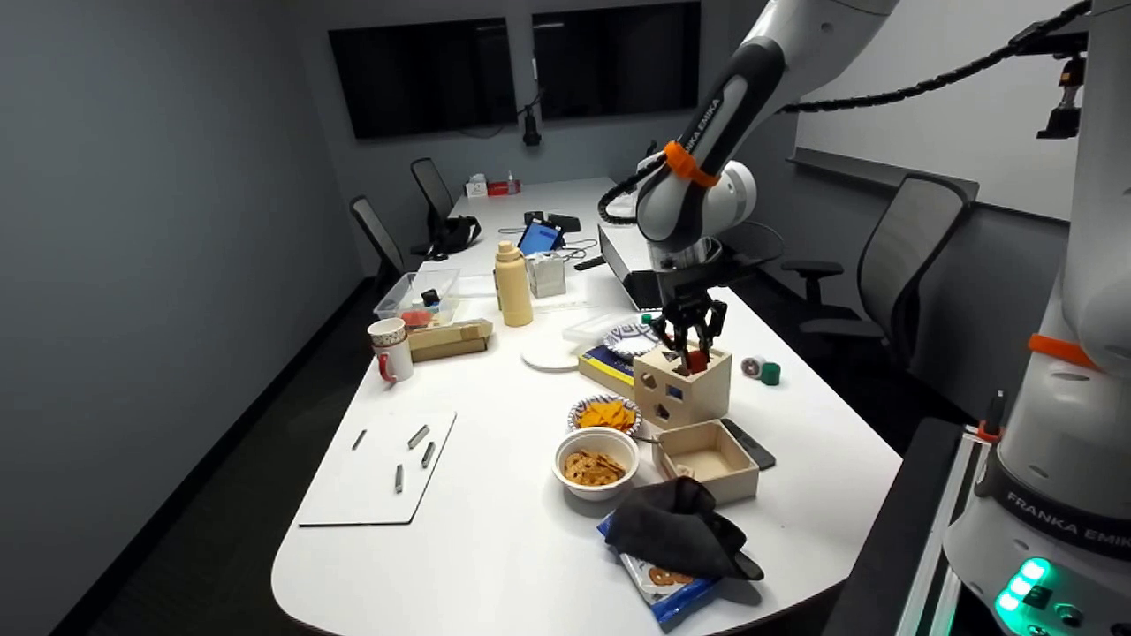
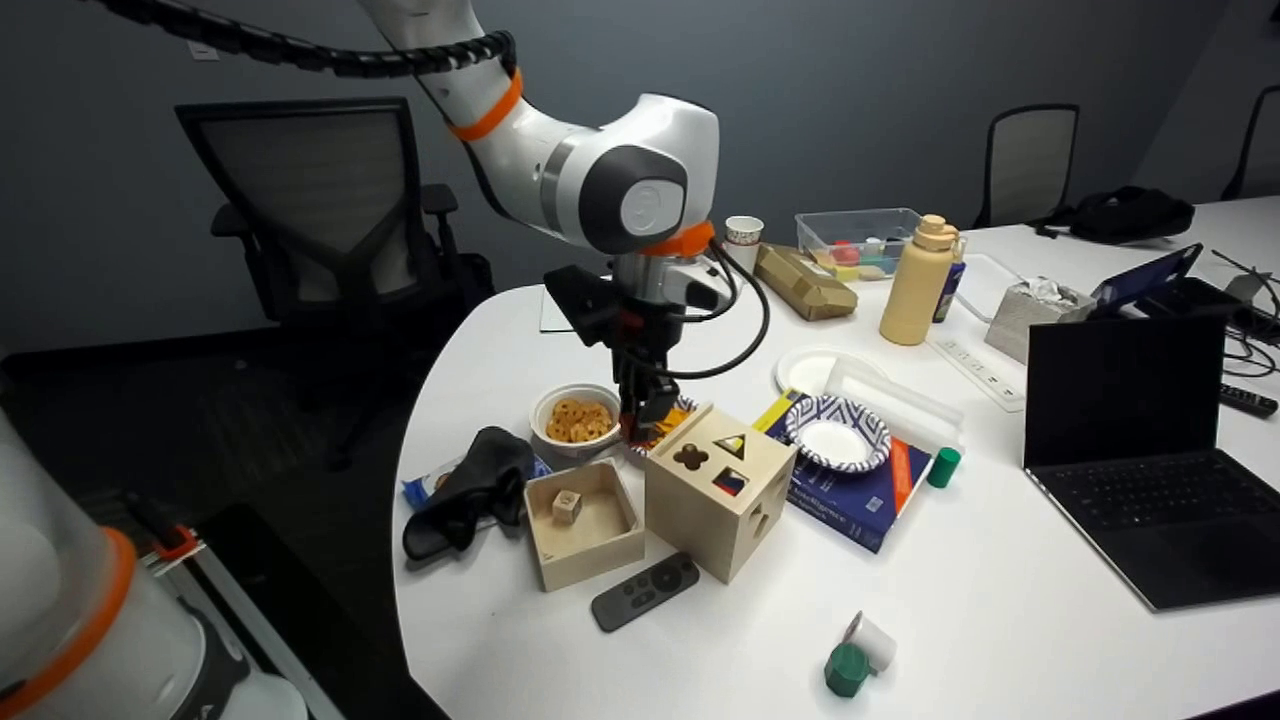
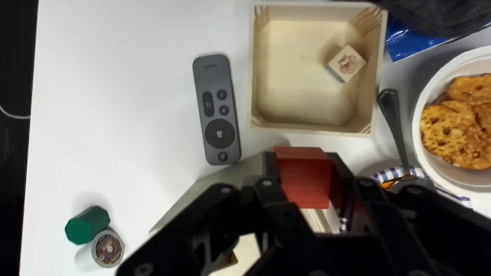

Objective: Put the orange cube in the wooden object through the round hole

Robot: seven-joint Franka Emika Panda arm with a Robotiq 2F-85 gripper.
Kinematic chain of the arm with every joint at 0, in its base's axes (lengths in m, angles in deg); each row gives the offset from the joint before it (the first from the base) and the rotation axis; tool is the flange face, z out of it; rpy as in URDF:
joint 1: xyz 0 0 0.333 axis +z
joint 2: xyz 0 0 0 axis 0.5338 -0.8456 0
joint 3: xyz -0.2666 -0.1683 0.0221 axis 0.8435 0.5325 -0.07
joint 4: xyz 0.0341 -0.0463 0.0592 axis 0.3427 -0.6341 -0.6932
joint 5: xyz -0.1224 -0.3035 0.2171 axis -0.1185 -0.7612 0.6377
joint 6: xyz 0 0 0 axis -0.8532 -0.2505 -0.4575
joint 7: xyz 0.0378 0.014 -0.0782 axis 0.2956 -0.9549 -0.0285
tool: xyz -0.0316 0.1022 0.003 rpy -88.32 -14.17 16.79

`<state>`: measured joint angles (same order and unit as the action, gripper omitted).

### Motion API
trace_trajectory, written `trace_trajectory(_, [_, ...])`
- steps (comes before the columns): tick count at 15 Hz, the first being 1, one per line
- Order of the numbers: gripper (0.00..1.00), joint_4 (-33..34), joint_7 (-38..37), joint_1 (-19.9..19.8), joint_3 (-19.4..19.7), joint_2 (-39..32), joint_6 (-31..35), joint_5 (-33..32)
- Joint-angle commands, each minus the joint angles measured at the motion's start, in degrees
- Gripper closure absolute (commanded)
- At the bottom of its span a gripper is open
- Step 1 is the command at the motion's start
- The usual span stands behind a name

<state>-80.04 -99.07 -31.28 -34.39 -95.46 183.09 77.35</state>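
1. Orange cube (image 3: 305, 180), reddish in this light: raised off the table (image 1: 495, 548), near the upper edge of the wooden box (image 1: 702, 402); whether it lies over the top face or just outside the edge cannot be told

2. Fingers (image 3: 271, 165): gripping the cube, one against each of two opposite sides, parted only by the width of the cube itself

3. Handling, as judged: a light, stiff block, unlikely to dent or break; its smooth flat sides may slip or turn between the fingers if a corner strikes wood

4. Place of hold, as judged: two opposite flat faces, with the lower part left free to lead into the opening; the present grasp appears to suit this

5. Wooden box: standing on the table, dark openings in more than one face, the round hole not identifiable with certainty; probably hollow, and light enough to shift if pressed on an edge

6. Step, as judged: alignment before insertion; the cube is not yet inside, and the next move calls for centring it on the round hole before release
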Motion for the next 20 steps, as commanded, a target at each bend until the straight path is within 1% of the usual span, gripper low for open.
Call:
trace_trajectory(1, [0.91, 3.71, 11.6, -4.03, -0.31, -2.28, -0.86, -3.28])
trace_trajectory(3, [0.91, 5.0, 15.55, -5.52, -0.32, -3.83, -0.48, -3.82])
trace_trajectory(4, [0.66, 2.82, 11.64, -4.94, -0.63, -1.77, -0.14, -2.84])
trace_trajectory(6, [0.66, 3.73, 14.41, -5.82, -0.51, -3.01, -0.11, -2.88])
trace_trajectory(9, [0.66, 4.27, 14.87, -5.81, -0.65, -3.77, -0.11, -2.96])
trace_trajectory(10, [0.91, 4.3, 14.88, -5.76, -0.71, -3.78, -0.11, -2.98])
trace_trajectory(11, [0.91, 4.67, 15.96, -6.12, -0.92, -4.07, -0.69, -2.09])
trace_trajectory(14, [0.91, 4.96, 16.45, -6.78, -0.26, -4.72, 0.61, -2.87])
trace_trajectory(20, [0.91, 6.1, 20.81, -9.24, -0.43, -7.24, 5.51, -1.62])
